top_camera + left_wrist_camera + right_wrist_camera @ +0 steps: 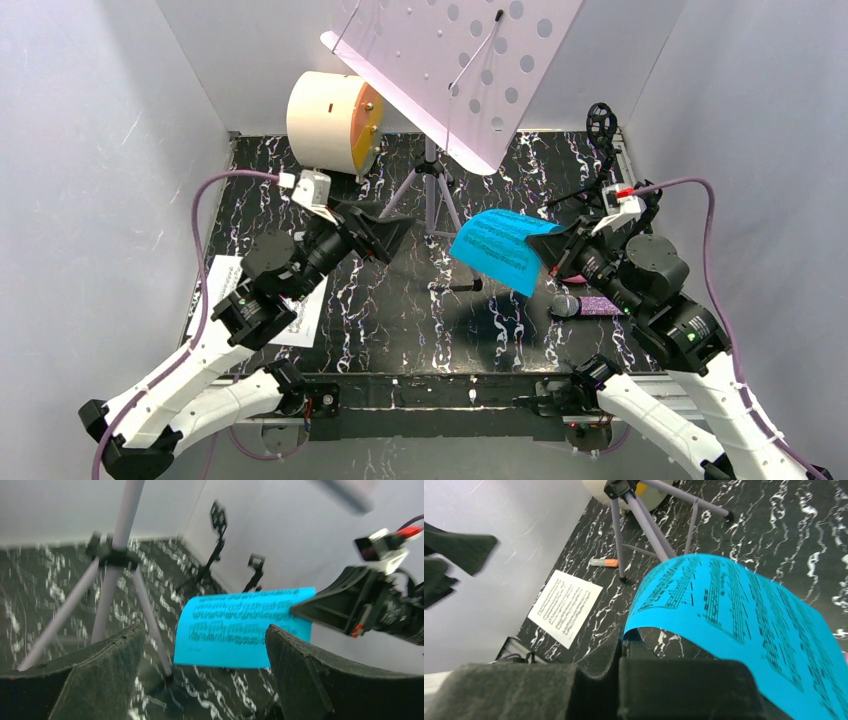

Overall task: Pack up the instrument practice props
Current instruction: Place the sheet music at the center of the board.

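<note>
Up over the middle of the table (400, 310), the blue page (497, 250) hangs in the air. It is pinched by one edge in the right gripper (550, 243), whose fingers are squeezed together. The left gripper (395, 232) faces it, fingers wide apart, holding nothing. The floppy page could slip, crumple, or bump the legs of the lilac rack (470, 70). The right arm partly hides the purple microphone (585, 305) near the right edge.

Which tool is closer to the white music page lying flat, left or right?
Left. The left tool hangs open just past the white page, further in and to its right. The right tool is far off on the opposite side, shut on the blue page.
</note>
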Controlling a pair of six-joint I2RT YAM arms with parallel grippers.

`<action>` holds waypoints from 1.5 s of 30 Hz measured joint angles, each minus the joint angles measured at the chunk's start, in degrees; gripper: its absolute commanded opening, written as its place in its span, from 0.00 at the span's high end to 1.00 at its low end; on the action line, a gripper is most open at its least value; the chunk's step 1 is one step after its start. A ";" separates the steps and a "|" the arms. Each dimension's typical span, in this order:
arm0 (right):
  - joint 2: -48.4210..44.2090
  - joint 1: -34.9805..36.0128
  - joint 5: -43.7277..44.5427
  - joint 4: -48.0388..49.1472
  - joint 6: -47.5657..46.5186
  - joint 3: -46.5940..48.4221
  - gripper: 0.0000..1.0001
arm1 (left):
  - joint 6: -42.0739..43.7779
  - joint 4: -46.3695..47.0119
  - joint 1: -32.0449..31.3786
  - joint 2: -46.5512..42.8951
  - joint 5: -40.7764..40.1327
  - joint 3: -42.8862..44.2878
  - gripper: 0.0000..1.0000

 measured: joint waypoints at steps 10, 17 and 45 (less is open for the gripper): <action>0.35 0.00 -7.52 6.25 4.46 -7.13 0.99 | -11.43 -0.74 0.00 -0.70 -1.95 -12.22 0.11; -2.03 0.00 -9.68 12.22 8.04 -12.15 0.99 | -19.85 5.55 0.00 1.68 -0.52 -17.79 0.11; 1.92 0.00 -17.94 29.00 14.82 -17.81 0.99 | -40.65 17.35 15.93 3.13 11.54 -26.56 0.11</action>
